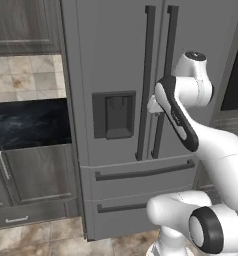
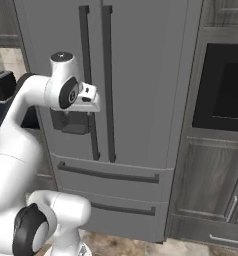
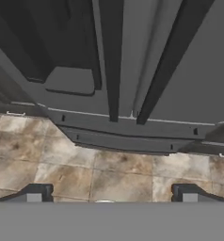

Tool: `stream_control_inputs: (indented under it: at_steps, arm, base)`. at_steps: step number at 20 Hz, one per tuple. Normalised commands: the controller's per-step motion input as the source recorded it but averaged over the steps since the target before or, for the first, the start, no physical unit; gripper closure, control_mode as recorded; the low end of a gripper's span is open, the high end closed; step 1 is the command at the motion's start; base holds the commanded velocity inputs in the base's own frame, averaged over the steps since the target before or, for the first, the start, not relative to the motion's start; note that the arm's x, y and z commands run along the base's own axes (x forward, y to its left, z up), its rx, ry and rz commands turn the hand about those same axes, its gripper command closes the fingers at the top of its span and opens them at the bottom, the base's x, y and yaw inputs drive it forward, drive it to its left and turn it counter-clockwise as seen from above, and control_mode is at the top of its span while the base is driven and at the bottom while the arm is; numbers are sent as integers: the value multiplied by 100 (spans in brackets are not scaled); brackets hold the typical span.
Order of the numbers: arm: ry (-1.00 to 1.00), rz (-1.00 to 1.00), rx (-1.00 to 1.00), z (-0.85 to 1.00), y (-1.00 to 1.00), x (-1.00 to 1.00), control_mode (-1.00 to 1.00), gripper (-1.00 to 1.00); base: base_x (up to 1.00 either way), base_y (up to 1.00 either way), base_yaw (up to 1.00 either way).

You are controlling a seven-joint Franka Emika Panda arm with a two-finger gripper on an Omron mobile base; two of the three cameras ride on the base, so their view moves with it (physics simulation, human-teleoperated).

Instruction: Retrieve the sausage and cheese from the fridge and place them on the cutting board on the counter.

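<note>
1. Fridge (image 1: 116, 75): a tall grey two-door unit, both doors shut, with two drawers below. Two long dark handles (image 2: 96, 75) run side by side down the middle seam.
2. Dispenser panel (image 1: 114, 114): a dark recess in the left door, beside the handles.
3. Gripper (image 3: 111, 196): poised in front of the door handles at about mid-height, not touching them. In the hand view its two tips stand far apart with nothing between them, so the jaws are wide apart and empty.
4. Counter (image 1: 28, 122): black marbled top to the left of the fridge, above dark grey cabinets. No cutting board can be made out on the part shown.
5. Sausage and cheese: presumably behind the closed doors.
6. Step in hand, as judged: the approach to open the fridge; nothing has been fetched yet.
7. Next move, as judged: bring the jaws around one handle, close on it, then pull along the door's arc.
</note>
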Motion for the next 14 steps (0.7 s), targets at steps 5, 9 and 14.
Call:
stream_control_inputs:
  at_steps: [5, 9, 14]
  arm:
    - [-67, 1, 0, 6, -36, -12, -100, -100]
    - [-17, 0, 8, 10, -28, 19, -100, -100]
    - [9, 0, 14, 15, -21, 36, -100, -100]
  base:
    - [0, 0, 0]
    - [0, 0, 0]
    - [0, 0, 0]
